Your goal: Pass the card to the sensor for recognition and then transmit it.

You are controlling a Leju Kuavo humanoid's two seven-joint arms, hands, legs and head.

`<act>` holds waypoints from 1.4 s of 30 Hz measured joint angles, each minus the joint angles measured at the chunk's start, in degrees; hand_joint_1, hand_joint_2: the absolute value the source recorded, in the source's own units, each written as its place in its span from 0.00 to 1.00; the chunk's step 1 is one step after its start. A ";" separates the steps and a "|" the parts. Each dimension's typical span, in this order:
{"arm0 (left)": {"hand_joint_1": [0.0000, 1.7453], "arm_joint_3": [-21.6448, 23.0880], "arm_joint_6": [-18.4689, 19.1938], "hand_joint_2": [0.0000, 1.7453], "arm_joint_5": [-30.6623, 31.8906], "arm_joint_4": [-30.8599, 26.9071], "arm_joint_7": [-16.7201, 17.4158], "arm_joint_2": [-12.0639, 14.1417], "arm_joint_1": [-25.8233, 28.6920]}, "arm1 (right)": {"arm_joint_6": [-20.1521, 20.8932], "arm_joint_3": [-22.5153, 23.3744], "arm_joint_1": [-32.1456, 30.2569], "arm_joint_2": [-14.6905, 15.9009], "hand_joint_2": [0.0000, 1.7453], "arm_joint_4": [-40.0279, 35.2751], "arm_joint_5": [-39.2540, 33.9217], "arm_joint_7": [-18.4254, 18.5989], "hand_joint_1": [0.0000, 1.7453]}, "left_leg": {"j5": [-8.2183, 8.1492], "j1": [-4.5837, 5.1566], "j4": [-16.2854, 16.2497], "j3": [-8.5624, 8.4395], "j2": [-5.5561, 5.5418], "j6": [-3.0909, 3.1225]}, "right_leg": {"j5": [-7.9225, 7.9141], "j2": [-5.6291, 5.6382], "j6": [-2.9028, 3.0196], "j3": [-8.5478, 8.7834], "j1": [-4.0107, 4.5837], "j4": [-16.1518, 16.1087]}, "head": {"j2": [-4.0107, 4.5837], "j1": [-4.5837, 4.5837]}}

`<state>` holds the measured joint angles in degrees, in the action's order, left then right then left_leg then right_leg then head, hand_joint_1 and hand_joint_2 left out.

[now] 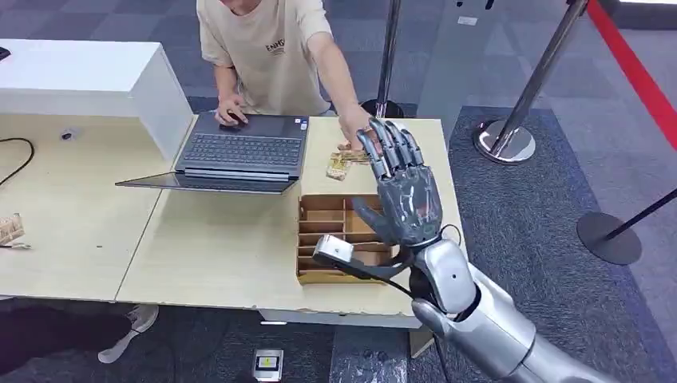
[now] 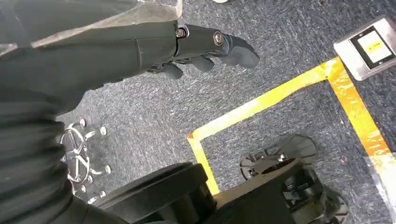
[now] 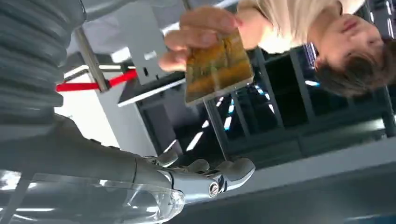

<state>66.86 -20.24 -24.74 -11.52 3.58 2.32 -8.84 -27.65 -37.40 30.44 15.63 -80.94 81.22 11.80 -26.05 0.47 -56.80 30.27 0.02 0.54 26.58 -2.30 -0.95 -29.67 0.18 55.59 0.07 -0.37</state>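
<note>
Risk: my right hand (image 1: 403, 191) raised, fingers spread, holding nothing; person's hand (image 3: 201, 35) holds card (image 3: 218, 65) nearby. Mistimed close could drop card. Left hand (image 2: 205, 49) curled, empty.

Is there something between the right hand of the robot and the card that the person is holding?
Nothing visible. The right hand is raised, fingers spread, holding nothing. The card is in the person's hand, with open air between it and the fingers.
</note>
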 joint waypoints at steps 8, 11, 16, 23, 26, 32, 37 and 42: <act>0.00 0.00 0.04 1.00 0.13 0.02 0.02 0.00 -0.10 | -0.54 -0.28 0.15 -0.07 1.00 1.70 -2.58 -1.09 1.00 | 0.00 0.00 0.00 0.01 0.00 0.00 | 0.00 0.00 0.00 0.00 -0.01 0.00 | 0.00 0.00; 0.00 0.00 0.04 1.00 0.15 0.02 0.02 0.00 -0.10 | -0.24 -0.46 0.15 -0.09 1.00 2.01 -3.89 -1.68 1.00 | 0.00 0.00 0.00 0.01 0.00 0.00 | 0.00 0.00 0.00 0.00 -0.01 0.00 | 0.00 0.00; 0.00 0.00 0.04 1.00 0.17 0.02 0.02 0.00 -0.09 | -0.04 -0.79 0.18 -0.11 1.00 2.49 -4.28 -2.05 1.00 | 0.00 0.00 0.00 0.02 -0.01 0.00 | 0.00 0.00 0.00 0.00 0.00 0.00 | 0.00 0.00; 0.00 0.00 0.04 1.00 0.17 0.02 0.02 0.00 -0.11 | 0.29 -1.18 0.36 -0.13 1.00 2.86 -4.52 -2.21 1.00 | 0.00 0.00 0.00 0.01 -0.01 0.00 | 0.00 0.00 0.00 -0.01 0.00 0.00 | 0.00 0.00; 0.00 0.00 0.04 1.00 0.17 0.02 0.00 0.00 -0.13 | 0.37 -1.68 0.51 -0.24 1.00 3.17 -5.55 -2.75 1.00 | 0.00 0.00 0.00 0.01 -0.01 0.00 | 0.00 0.00 0.00 0.00 0.00 0.00 | 0.00 0.00; 0.00 0.00 0.00 1.00 0.28 0.02 0.00 0.00 -0.10 | -1.83 -1.73 0.42 -0.52 1.00 3.17 -11.64 -3.21 1.00 | 0.00 0.00 0.00 0.01 0.00 0.00 | 0.00 0.00 0.00 0.00 -0.01 0.00 | 0.00 0.00; 0.00 -0.02 -0.13 1.00 0.20 0.02 -0.11 0.00 0.00 | -2.93 -0.90 -0.17 -0.63 1.00 3.12 -17.36 -3.85 1.00 | 0.00 0.00 0.00 0.01 0.00 0.00 | 0.00 0.00 0.00 -0.01 -0.01 0.00 | 0.00 0.00; 0.00 -0.11 -0.55 1.00 -0.09 0.04 -0.44 0.00 0.22 | -2.64 1.64 -1.48 -0.61 1.00 4.46 -36.48 -7.48 1.00 | 0.00 0.00 0.00 0.01 -0.01 0.00 | 0.00 0.00 0.00 -0.01 -0.01 -0.01 | 0.00 0.00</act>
<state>66.75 -20.79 -24.83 -11.47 3.15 2.32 -8.62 -30.29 -35.75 28.96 15.02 -76.47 44.74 4.32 -26.05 0.48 -56.80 30.28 0.01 0.54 26.58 -2.30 -0.95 -29.68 0.17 55.58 0.07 -0.37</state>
